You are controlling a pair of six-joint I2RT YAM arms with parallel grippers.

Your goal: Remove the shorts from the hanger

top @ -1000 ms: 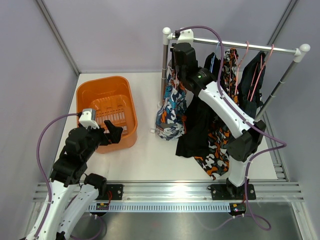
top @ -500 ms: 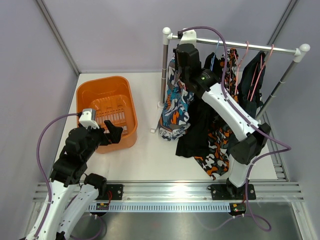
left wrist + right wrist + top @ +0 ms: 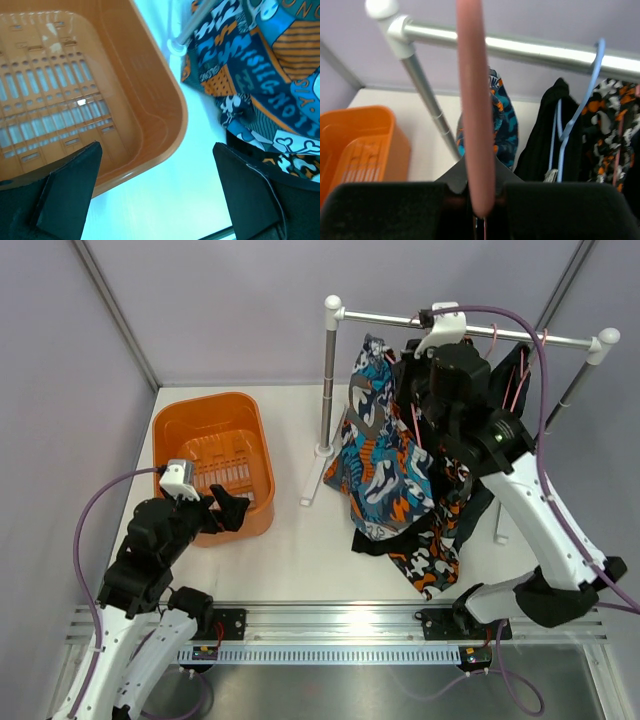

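Note:
My right gripper (image 3: 432, 390) is shut on a pink hanger (image 3: 475, 110) that carries the teal-blue and orange patterned shorts (image 3: 385, 455), which hang in front of the rack. The pink hanger's shaft runs up between the jaws in the right wrist view; I cannot tell whether its hook touches the rail (image 3: 530, 47). The black shorts (image 3: 545, 135) hang on a blue hanger (image 3: 570, 115), with the camouflage shorts (image 3: 430, 560) beside them. The navy shorts (image 3: 520, 365) hang far right, partly hidden by the arm. My left gripper (image 3: 228, 510) is open and empty over the orange basket's near right corner (image 3: 180, 110).
The orange basket (image 3: 160, 430) stands at the left of the table. The rack's left post (image 3: 327, 380) and its foot (image 3: 175, 45) stand between the basket and the shorts. The rail (image 3: 540, 338) spans the back right. Purple walls close in three sides.
My right arm has swung right and toward the front, taking the pink hanger and patterned shorts away from the rack's left post. The left arm has barely moved.

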